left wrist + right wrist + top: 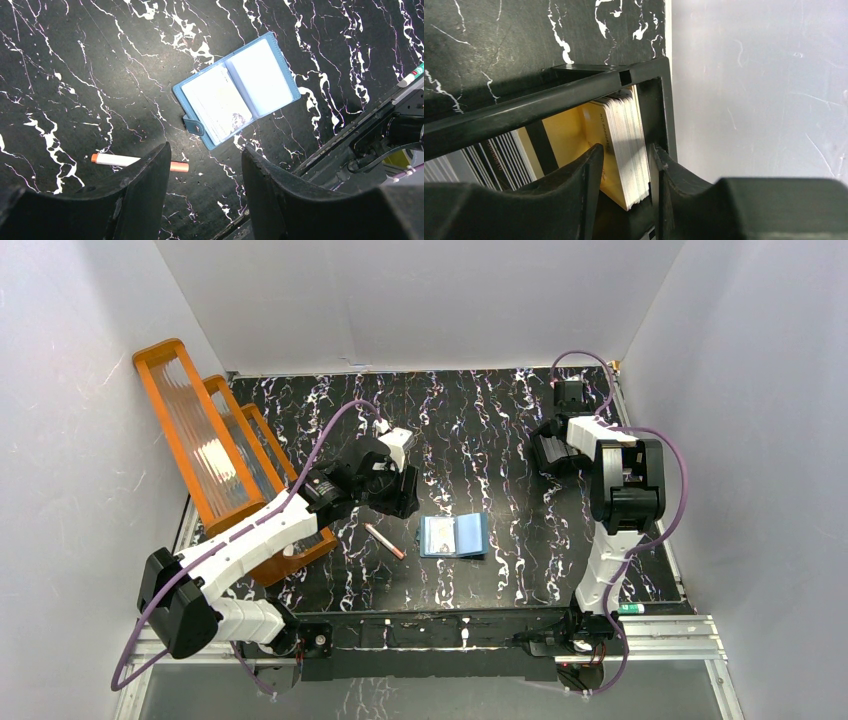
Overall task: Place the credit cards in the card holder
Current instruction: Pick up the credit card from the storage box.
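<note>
Half enclosing the upright credit cards (624, 127) with the right claw (626, 150), spread and not pinching, in the black tray (574, 92) at the worktop's (480, 420) far right corner, card faces square to the closing line. Hovering the left claw (205, 150), spread and empty, just off the far left corner of the open card holder (237, 90) by the near edge.

The card holder (237, 90) is lying open on the desk (75, 60) with bare surface showing all around it. Only the pen-like stick (135, 161) is sitting near its left side, apart from it. The orange rack (215, 450) is taking up the desk's left edge. At the far right, the black tray (574, 95) is crowding against the white wall (749, 100). Its rim is boxing in the stack of credit cards (629, 145), leaving the right gripper (626, 152) only narrow slots beside the stack.
</note>
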`<state>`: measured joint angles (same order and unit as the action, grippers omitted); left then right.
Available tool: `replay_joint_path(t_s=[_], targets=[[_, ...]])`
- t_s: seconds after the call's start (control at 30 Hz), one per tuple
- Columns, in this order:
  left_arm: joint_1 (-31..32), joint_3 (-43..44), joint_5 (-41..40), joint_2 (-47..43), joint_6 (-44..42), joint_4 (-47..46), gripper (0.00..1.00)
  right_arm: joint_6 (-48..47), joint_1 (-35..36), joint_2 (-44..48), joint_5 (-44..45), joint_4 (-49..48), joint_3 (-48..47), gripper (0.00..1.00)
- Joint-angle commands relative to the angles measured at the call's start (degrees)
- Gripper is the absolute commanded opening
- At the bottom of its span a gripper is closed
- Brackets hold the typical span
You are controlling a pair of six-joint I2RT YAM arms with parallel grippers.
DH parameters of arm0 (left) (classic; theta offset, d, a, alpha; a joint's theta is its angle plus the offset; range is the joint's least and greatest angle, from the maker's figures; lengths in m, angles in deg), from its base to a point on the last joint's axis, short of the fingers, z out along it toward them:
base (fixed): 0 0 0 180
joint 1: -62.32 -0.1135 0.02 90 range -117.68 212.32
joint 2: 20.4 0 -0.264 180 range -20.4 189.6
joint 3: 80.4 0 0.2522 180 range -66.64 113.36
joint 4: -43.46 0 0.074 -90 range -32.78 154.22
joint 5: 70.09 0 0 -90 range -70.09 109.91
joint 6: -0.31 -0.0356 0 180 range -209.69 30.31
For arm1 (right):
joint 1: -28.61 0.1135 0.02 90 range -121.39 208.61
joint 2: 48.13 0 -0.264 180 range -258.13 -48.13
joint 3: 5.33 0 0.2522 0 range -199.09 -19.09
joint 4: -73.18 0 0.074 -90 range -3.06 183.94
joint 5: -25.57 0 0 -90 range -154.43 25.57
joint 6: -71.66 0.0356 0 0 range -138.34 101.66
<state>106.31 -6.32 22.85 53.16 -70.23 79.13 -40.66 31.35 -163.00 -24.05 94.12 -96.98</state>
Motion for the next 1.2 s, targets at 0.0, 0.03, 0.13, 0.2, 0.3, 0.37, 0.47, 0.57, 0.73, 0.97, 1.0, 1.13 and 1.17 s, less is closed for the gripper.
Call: replay_joint_path(t_s=[0.0, 0.03, 0.13, 0.2, 0.3, 0.37, 0.47, 0.57, 0.73, 0.97, 1.0, 1.13, 1.17], targets=[[-0.39, -0.37, -0.57, -2.63, -0.81, 0.85, 0.53, -1.17, -0.98, 0.21, 1.92, -3.29, -2.45, 0.44], [-0.39, -0.37, -0.57, -2.69, -0.81, 0.85, 0.53, -1.34, -0.99, 0.24, 1.85, -3.35, -2.60, 0.42], [-0.48, -0.37, -0.57, -2.73, -0.74, 0.77, 0.53, -1.60, -1.07, 0.36, 1.67, -3.40, -2.79, 0.36], [-0.48, -0.37, -0.58, -2.76, -0.74, 0.74, 0.53, -1.84, -1.07, 0.55, 1.63, -3.48, -2.91, 0.32], [-0.57, -0.46, -0.52, -2.76, -0.74, 0.69, 0.53, -2.10, -1.07, 0.96, 1.48, -3.62, -2.96, 0.28], [-0.62, -0.52, -0.48, -2.76, -0.67, 0.68, 0.53, -2.11, -1.02, 1.25, 1.46, -3.65, -2.97, 0.25], [-0.66, -0.46, -0.32, -2.78, -0.66, 0.60, 0.53, -2.02, -1.07, 2.24, 1.13, -3.66, -3.19, 0.23], [-0.73, -0.55, -0.13, -2.79, -0.66, 0.55, 0.53, -2.10, -1.07, 2.99, 1.02, -3.58, -3.47, 0.21], [-0.83, -0.63, 0.05, -3.00, -0.57, 0.43, 0.53, -2.33, -1.07, 3.81, 0.22, -3.00, -4.21, 0.16], [-0.92, -0.97, -0.03, -3.32, -0.43, 0.42, 0.53, 0.06, -1.07, 5.03, -3.51, 0.05, -4.75, 0.00], [-0.94, -0.94, -0.04, -3.40, -0.40, 0.41, 0.53, 0.61, -1.03, 5.27, -3.85, 0.79, -4.91, 0.00], [-1.01, -1.12, 0.05, -3.50, -0.30, 0.24, 0.53, 4.22, -1.07, 6.97, -8.14, 6.11, -5.95, 0.00], [-1.01, -1.16, 0.11, -3.51, -0.23, 0.24, 0.53, 5.56, -1.07, 7.49, -9.58, 7.70, -6.28, 0.00]])
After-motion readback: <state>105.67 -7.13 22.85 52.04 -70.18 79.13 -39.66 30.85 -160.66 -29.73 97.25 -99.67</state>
